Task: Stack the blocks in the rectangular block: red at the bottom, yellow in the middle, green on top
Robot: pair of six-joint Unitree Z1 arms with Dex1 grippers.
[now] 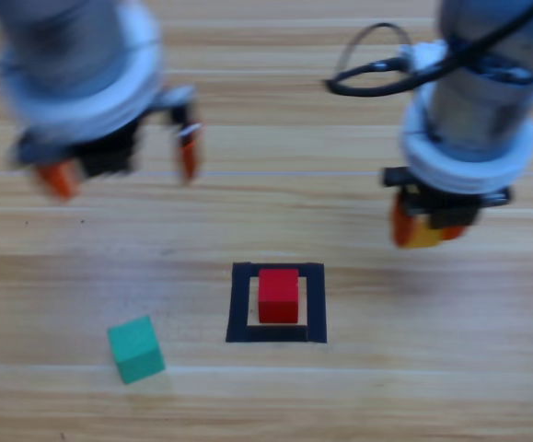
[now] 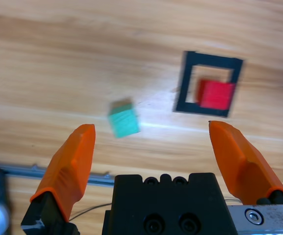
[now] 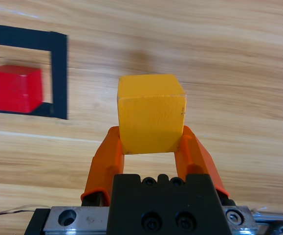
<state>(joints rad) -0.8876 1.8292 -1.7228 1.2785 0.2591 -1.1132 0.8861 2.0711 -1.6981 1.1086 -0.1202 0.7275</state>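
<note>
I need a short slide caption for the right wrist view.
Right gripper holds the yellow cube; red cube sits inside the tape square.

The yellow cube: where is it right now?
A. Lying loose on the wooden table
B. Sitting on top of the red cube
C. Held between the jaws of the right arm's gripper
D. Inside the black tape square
C. The right gripper is shut on the yellow cube, held off to one side of the red cube in the tape square.
</note>
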